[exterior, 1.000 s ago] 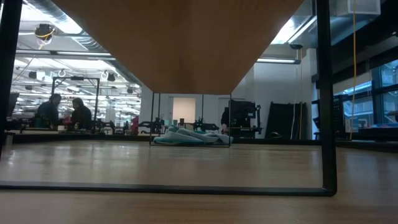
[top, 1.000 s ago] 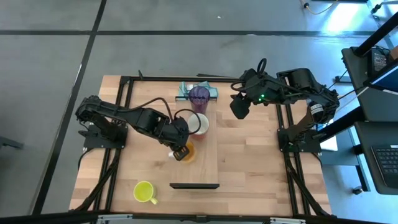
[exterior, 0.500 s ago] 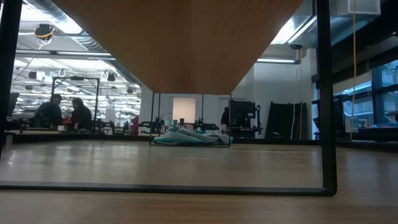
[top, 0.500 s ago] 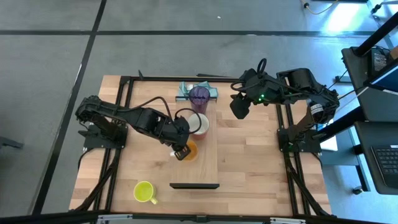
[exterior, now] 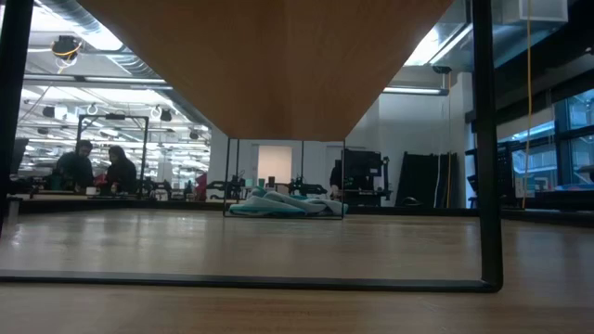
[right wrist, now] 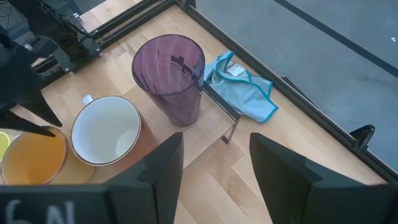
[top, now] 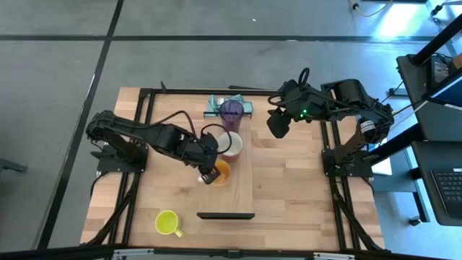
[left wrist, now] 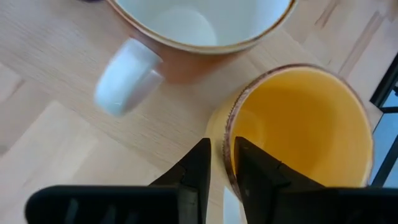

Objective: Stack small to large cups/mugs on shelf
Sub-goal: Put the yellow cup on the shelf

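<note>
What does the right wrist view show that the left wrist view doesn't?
Only the right wrist view shows the purple tumbler, the teal cloth behind it, and the open right gripper hovering apart from the cups. Only the left wrist view shows the left gripper part open at the orange mug, its wall loosely between the fingers. Both show the white-inside mug beside the orange mug on the wooden shelf.

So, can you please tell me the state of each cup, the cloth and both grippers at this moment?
Purple tumbler: upright, empty, on the shelf.
Red mug: upright, empty.
Orange mug: upright, rim loosely between the left gripper's parted fingers.
Yellow-green mug: upright, off the shelf.
Teal cloth: crumpled.
Right gripper: fingers open, empty.
</note>
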{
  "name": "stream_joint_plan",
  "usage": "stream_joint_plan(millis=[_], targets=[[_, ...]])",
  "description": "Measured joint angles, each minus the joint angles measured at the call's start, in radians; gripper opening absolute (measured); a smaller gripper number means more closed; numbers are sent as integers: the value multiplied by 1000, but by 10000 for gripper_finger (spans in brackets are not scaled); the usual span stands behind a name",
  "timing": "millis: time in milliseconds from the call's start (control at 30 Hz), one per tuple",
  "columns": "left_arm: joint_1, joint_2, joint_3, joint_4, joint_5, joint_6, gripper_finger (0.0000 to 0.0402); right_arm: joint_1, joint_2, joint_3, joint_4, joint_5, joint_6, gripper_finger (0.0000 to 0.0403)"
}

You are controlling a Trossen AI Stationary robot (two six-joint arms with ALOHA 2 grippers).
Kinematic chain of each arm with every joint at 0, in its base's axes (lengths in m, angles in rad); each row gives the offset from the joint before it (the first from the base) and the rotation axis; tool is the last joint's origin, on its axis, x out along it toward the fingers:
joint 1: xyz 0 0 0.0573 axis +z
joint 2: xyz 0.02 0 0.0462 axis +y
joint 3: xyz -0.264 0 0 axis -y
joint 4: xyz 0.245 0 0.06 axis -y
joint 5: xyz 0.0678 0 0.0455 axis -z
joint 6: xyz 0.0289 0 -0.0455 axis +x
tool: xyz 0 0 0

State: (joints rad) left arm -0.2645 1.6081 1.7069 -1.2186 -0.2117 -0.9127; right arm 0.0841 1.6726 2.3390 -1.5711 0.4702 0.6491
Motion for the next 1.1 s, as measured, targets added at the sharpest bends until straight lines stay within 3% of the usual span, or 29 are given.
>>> stream_joint_plan(millis=[600,800,1100], targets=[[-53,-26,78,-145,-88,-98,72,0,0,0,0,0,-3,186],[-96,-26,78,-209,-112,-180,60,0,0,0,0,0,-7,186],[-99,-6,78,-211,-138,-184,42,0,0,0,0,0,-24,186]])
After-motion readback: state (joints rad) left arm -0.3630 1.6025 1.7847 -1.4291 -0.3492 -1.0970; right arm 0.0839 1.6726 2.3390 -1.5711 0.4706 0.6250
